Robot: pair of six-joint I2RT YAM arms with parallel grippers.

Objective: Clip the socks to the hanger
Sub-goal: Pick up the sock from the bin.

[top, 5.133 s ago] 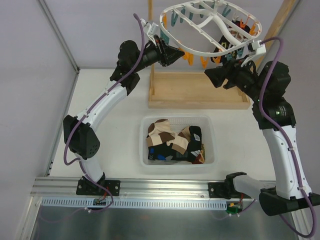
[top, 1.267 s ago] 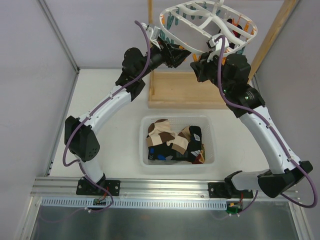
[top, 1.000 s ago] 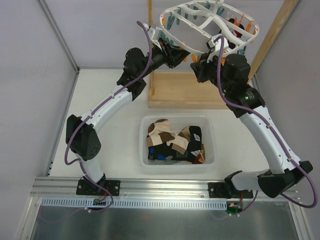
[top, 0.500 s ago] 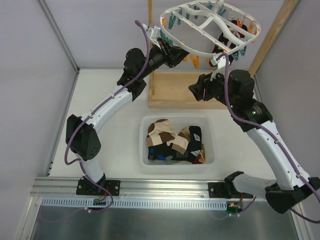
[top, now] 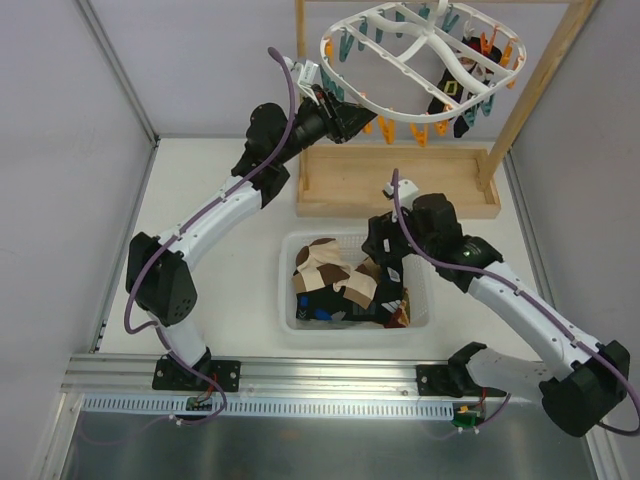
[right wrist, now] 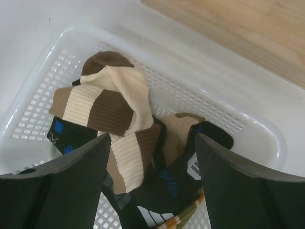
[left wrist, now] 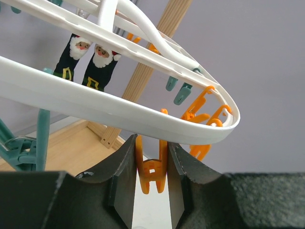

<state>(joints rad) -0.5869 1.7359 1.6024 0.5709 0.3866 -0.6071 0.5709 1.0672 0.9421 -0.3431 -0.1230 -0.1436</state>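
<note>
The white oval hanger [top: 372, 101] hangs from the wooden frame, rimmed with orange and teal pegs. My left gripper [top: 352, 120] is under its near rim [left wrist: 71, 95], shut on an orange peg [left wrist: 151, 168]. A pair of dark Santa socks [top: 452, 95] hangs clipped at the hanger's right and also shows in the left wrist view [left wrist: 88, 62]. My right gripper [top: 385, 250] is open and empty, low over the basket. Between its fingers [right wrist: 152, 138] lie the tan, brown and white banded socks [right wrist: 114, 112] and black patterned socks [right wrist: 178, 191].
The white mesh basket [top: 355, 326] holds the sock pile in the middle of the table. The wooden frame's base [top: 400, 185] lies behind it, with an upright post [top: 530, 85] at the right. Grey walls close off the left and back.
My right arm has left the hanger and come down and forward to hover over the basket. The dark Santa socks stay hanging on the hanger. My left gripper stays on the orange peg.
</note>
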